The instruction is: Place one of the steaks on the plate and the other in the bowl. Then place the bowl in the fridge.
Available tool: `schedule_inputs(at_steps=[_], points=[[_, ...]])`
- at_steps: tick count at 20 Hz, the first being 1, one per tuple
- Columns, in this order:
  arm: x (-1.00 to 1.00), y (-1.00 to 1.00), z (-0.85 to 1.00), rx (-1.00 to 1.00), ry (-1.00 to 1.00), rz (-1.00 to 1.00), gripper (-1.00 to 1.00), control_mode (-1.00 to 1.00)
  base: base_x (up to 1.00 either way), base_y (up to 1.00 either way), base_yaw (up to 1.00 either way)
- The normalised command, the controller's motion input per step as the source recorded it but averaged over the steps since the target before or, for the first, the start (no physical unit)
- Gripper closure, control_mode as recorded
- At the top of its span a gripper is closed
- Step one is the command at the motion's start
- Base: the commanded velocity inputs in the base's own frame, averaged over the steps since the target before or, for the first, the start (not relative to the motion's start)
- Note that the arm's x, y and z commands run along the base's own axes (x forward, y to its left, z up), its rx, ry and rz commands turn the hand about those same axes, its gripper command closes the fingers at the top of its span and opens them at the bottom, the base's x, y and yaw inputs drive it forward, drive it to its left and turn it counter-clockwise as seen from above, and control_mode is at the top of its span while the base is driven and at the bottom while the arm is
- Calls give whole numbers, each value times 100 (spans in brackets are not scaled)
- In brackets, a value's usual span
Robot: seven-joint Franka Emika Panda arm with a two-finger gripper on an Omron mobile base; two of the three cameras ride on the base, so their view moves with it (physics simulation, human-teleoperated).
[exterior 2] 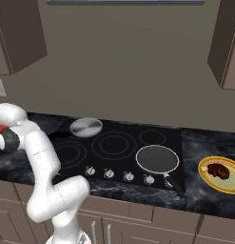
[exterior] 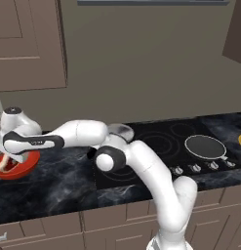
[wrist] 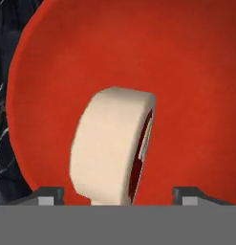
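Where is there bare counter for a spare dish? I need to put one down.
Free: dark counter between the red bowl and the stove, and the strip between stove and yellow plate. On the stove, the front-right burner holds a pan and a lid lies at back left. The bowl's end is crowded by the hand.

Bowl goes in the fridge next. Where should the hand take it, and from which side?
Probably the bowl's thin raised rim, hand coming from above, one finger inside the wall and one outside. It is wide and shallow, so its width likely exceeds the fingers' spread. Choose a bare stretch of rim away from the cream-coloured food, which stands on edge between the fingers.
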Motion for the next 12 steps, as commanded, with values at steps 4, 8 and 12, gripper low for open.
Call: schedule_inputs(at_steps=[4,8,12], points=[[-61,-89,1,2,-31,0,-100,-100,0,0,0],[-97,-100,-7,17,-43,0,-100,-100,0,0,0],[-99,-100,-20,24,-48,0,-100,-100,0,0,0]])
